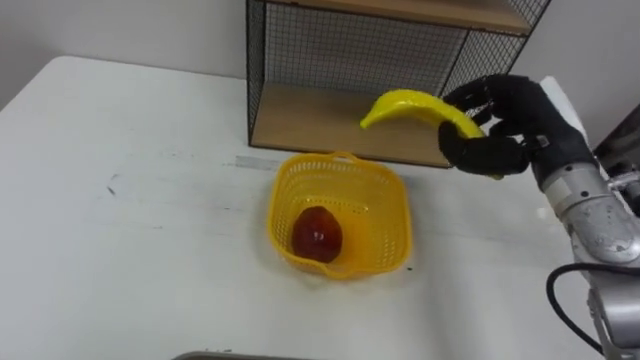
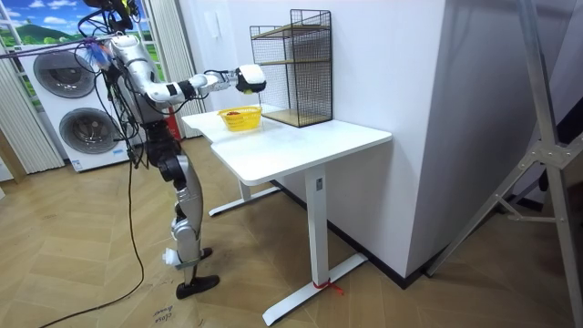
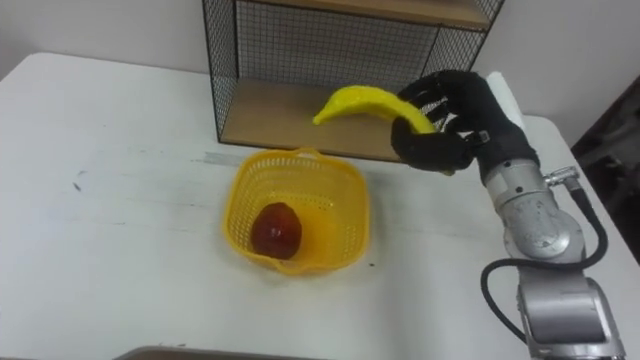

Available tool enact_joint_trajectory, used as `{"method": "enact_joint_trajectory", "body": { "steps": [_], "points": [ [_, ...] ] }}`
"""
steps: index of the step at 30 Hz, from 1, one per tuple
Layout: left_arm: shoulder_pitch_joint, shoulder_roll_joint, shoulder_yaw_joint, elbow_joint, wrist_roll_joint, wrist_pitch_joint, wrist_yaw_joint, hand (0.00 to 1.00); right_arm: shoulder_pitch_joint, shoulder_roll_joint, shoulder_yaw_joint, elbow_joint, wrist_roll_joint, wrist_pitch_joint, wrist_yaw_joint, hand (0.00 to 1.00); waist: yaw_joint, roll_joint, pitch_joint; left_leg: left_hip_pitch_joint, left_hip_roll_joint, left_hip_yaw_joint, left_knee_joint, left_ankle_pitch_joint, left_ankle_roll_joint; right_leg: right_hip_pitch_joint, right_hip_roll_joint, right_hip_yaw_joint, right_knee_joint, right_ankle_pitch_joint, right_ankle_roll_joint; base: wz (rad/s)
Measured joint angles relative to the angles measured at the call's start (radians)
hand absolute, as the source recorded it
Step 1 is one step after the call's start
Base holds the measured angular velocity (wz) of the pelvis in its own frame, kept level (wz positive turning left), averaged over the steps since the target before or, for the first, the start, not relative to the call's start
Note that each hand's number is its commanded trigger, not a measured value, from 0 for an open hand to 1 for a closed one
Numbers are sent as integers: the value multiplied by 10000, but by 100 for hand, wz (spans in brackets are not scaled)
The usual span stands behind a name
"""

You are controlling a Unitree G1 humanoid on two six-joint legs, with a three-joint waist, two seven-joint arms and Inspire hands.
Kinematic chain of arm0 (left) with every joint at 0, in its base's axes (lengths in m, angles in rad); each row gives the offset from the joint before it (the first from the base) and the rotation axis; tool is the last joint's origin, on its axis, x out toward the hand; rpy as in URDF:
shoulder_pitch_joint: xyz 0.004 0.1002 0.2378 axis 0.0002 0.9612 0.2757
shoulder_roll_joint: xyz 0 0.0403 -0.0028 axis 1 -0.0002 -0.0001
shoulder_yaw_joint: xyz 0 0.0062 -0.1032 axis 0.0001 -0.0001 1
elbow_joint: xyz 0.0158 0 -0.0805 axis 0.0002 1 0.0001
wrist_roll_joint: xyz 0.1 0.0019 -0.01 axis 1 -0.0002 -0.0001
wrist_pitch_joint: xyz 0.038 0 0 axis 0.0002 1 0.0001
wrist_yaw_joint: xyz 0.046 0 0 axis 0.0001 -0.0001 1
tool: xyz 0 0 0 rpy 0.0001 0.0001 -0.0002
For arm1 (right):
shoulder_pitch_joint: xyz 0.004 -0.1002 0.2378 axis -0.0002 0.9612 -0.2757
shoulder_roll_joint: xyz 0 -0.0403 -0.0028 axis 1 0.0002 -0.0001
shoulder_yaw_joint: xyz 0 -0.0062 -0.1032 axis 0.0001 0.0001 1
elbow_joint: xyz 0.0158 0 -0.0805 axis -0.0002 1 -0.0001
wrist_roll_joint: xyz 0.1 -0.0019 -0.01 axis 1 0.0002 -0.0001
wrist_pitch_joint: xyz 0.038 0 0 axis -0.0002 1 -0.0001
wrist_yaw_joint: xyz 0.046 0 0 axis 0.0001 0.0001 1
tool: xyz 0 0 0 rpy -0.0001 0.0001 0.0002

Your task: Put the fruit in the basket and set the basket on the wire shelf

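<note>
The fingers (image 1: 487, 155) of the right hand (image 1: 520, 115) are curled round one end of the banana (image 1: 410, 103), thumb beneath and the rest over the top, so the fruit juts out with its free tip toward the robot's left. It hangs clear above the table (image 1: 130, 250), in front of the wire shelf (image 1: 350, 50), at about one o'clock from the yellow basket (image 1: 397, 225) and not yet over it. The basket stands on the table just before the shelf's lower board, and a red fruit (image 1: 317, 236) already lies in it toward seven o'clock. To my eye, the step wants the banana carried toward seven o'clock until its middle is over the basket's free half. It should then be lowered close to the rim before the fingers let go, as a curved fruit dropped from height may bounce out or nudge the light basket. The held end is buried in the hand, so I cannot judge how firm the hold is. The shelf's top is cut off in my eye views, and whether the red fruit is an apple is hard to tell.
</note>
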Motion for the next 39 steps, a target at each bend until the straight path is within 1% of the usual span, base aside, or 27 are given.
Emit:
{"method": "enact_joint_trajectory", "body": {
  "steps": [1, 5, 9, 15, 16, 17, 18, 19, 24, 32, 35, 39],
  "points": [
    [-24, -3, -53, 0, 17, -2, -2, 0, 22, 0, 181, -133, -193, 10, 186, 100, 90, 18, 13, -7, 1, 9, -2, 0, 0, -18, 3, 14, 2, 1, -1, 0],
    [-132, 2, -63, 0, -8, 1, 16, 0, 20, 6, 534, -501, -513, 11, 638, 100, 198, 62, 43, -27, -4, -3, -18, 1, -1, -44, 1, 8, 2, 2, -2, 1],
    [-92, 10, -72, 12, -35, 20, 14, 0, 20, 34, 752, -619, -604, 11, 1031, 100, 202, 33, 27, -77, -18, -110, -11, 1, -2, -44, -5, -103, -1, 2, -2, 7],
    [-113, 13, -80, 12, -36, 15, 14, 0, 20, 53, 752, -619, -633, 11, 1338, 100, 195, 38, 28, -125, -20, -145, 8, 1, -1, -66, -6, -165, -4, 1, -2, 1],
    [-115, 13, -84, 12, -36, 15, 14, 0, 20, 54, 752, -619, -643, 11, 1380, 93, 195, 39, 28, -128, -20, -148, 10, 1, -2, -66, -6, -173, -4, 2, -2, 0],
    [-116, 13, -86, 12, -36, 15, 14, 0, 20, 54, 752, -619, -652, 11, 1396, 93, 195, 39, 28, -130, -20, -149, 12, 1, -2, -66, -7, -176, -4, 2, -2, 0],
    [-118, 13, -89, 12, -36, 15, 15, 0, 20, 54, 752, -619, -690, 11, 1425, 24, 195, 38, 28, -134, -20, -152, 18, 1, -2, -66, -7, -183, -4, 2, -2, 0],
    [-119, 13, -95, 12, -36, 15, 15, 0, 20, 54, 752, -619, -751, 11, 1468, 0, 195, 38, 27, -142, -21, -155, 27, 1, -1, -67, -8, -187, -4, 2, -2, 0],
    [-125, 28, -269, 12, -36, 7, 15, 0, 20, 66, 753, -618, -957, 11, 1593, 0, 197, 39, 27, -171, -23, -172, 50, 1, -2, -78, -10, -208, -4, 2, -3, 0],
    [-131, 28, -275, 11, -55, 0, -5, 0, 50, 108, 756, -616, -939, 20, 1616, 0, 191, 85, 30, -211, -24, -211, 104, 1, -2, -67, -10, -248, -6, 3, -4, 0],
    [-133, 29, -272, 11, -60, 9, 0, 0, 93, 290, 756, -616, -938, 31, 1616, 0, 185, 90, 26, -206, -24, -210, 104, 2, -3, -65, -9, -244, -5, 3, -4, 0],
    [-135, 29, -274, 94, -79, 10, 76, 0, 450, 457, 756, -602, -934, 31, 1613, 0, 183, 56, 4, -188, -27, -213, 105, 2, -2, -42, -10, -247, -6, 3, -4, 0]
  ]
}}
